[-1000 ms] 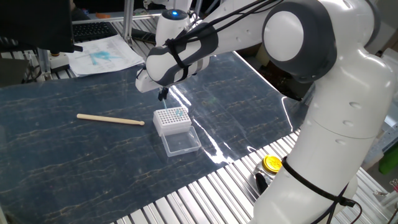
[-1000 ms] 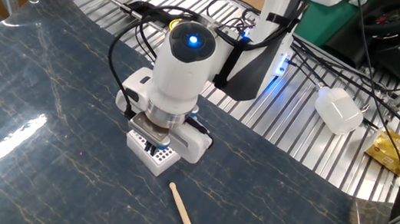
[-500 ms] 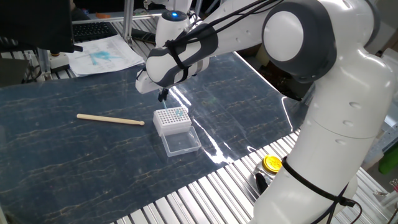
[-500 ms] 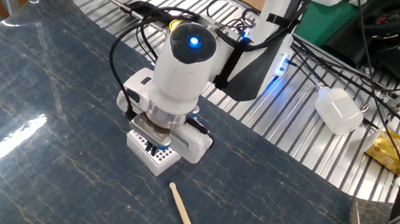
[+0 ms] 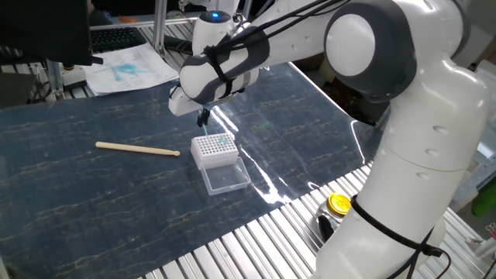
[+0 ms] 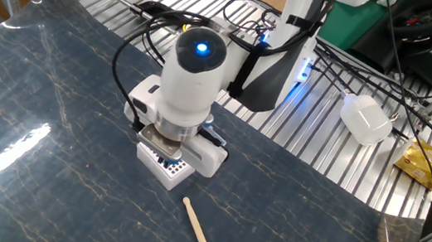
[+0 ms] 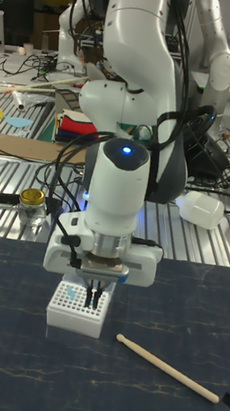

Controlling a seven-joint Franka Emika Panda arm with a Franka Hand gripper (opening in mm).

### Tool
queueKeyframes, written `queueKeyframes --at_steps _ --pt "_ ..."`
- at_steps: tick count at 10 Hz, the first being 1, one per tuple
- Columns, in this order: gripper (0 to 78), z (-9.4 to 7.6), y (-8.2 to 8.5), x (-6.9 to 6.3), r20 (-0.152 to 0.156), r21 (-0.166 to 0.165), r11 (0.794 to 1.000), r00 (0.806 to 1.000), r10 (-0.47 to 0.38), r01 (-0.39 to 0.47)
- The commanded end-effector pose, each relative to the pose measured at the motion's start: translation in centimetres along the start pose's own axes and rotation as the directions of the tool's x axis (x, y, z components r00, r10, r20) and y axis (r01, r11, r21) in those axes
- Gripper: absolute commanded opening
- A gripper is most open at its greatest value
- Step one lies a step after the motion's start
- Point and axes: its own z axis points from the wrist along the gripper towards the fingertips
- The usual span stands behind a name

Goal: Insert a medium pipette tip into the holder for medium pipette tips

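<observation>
The gripper (image 7: 93, 294) hangs straight down over the holder (image 7: 77, 308), fingers close together, pinching a pipette tip. Directly beneath it, a teal pipette tip (image 7: 70, 292) hangs from the fingers, its lower end at the rack's holes, not yet seated. The upright pose suits a vertical insertion. The clear lid (image 5: 225, 178) lies open beside the rack. A wooden stick (image 7: 169, 368) rests well apart.

Dark marbled mat (image 5: 93, 194), slatted metal table (image 6: 322, 143), cluttered benches behind (image 7: 24, 106)
</observation>
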Motion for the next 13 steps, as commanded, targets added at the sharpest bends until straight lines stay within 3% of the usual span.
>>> queueKeyframes --at_steps 1,2,4,6,10,13 --pt "1.2 -0.16 -0.04 -0.13 -0.02 -0.017 0.999 0.999 0.04 -0.041" --pt "1.2 -0.17 -0.03 -0.13 -0.023 -0.017 0.999 0.999 0.04 -0.04" --pt "1.2 -0.17 -0.03 -0.13 -0.079 -0.016 0.999 0.996 0.036 -0.037" --pt "1.2 -0.17 -0.03 -0.13 -0.104 0.0 0.998 0.993 0.06 -0.061" --pt "1.2 -0.17 -0.03 -0.13 -0.097 0.001 0.997 0.993 0.073 -0.073" --pt "1.2 -0.72 -0.43 0.16 -0.097 -0.017 0.998 0.994 0.054 -0.056"
